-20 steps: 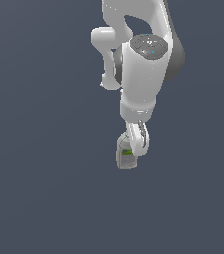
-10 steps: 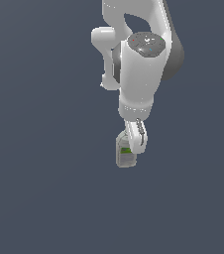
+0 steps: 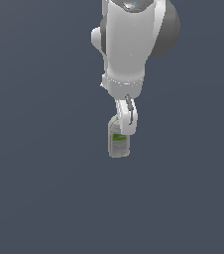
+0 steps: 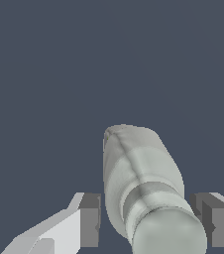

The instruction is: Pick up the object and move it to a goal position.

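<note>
The object, a small pale grey-white bottle with a green label, hangs under the white arm in the exterior view. My gripper is shut on its upper part, and one finger covers the cap end. In the wrist view the object runs away from the camera between the two grey pads, with its round cap nearest the lens. My gripper straddles the neck and cap. Around the bottle there is only flat dark ground.
A plain dark blue-grey surface fills both views. Nothing else shows besides the arm's white links and dark joint at the top of the exterior view.
The arm has grown larger in the exterior view, and the gripper with the bottle has shifted slightly upward and toward that view's left. The grip is unchanged.
</note>
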Robot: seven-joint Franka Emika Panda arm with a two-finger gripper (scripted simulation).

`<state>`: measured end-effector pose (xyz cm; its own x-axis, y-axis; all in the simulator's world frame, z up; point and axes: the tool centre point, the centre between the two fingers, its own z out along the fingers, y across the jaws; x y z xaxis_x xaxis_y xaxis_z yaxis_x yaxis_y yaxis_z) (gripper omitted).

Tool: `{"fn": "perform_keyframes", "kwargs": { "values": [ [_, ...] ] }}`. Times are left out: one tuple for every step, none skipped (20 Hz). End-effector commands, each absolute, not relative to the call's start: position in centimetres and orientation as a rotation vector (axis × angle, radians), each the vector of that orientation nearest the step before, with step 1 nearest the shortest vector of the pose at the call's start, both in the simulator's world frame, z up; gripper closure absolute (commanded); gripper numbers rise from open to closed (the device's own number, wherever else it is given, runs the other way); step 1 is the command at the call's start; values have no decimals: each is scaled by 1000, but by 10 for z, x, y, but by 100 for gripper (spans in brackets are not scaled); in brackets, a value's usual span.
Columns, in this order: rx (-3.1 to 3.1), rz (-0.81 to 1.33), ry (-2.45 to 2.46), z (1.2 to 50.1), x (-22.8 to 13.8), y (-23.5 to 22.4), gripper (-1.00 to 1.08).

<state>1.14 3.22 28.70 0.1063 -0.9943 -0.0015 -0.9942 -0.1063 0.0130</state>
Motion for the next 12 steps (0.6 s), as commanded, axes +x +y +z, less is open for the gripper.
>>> {"fn": "perform_keyframes", "kwargs": {
  "values": [
    [2337,-1,-2102,317,4,20,108],
    [2337,-1,-2102,326,-1,15,108],
    [2337,-1,-2102,337,-5,9,108],
    [2337,-1,-2102,346,-10,4,108],
    [2337,-1,-2102,356,-14,-2,108],
    [2337,-1,-2102,366,-18,-7,108],
    [2337,-1,-2102,375,-22,-12,108],
    [2337,-1,-2102,385,-26,-17,108],
    [2337,-2,-2102,393,-30,-21,108],
    [2337,-2,-2102,401,-33,-26,108],
    [2337,-2,-2102,409,-36,-30,108],
    [2337,-2,-2102,416,-39,-34,108]
  ]
}}
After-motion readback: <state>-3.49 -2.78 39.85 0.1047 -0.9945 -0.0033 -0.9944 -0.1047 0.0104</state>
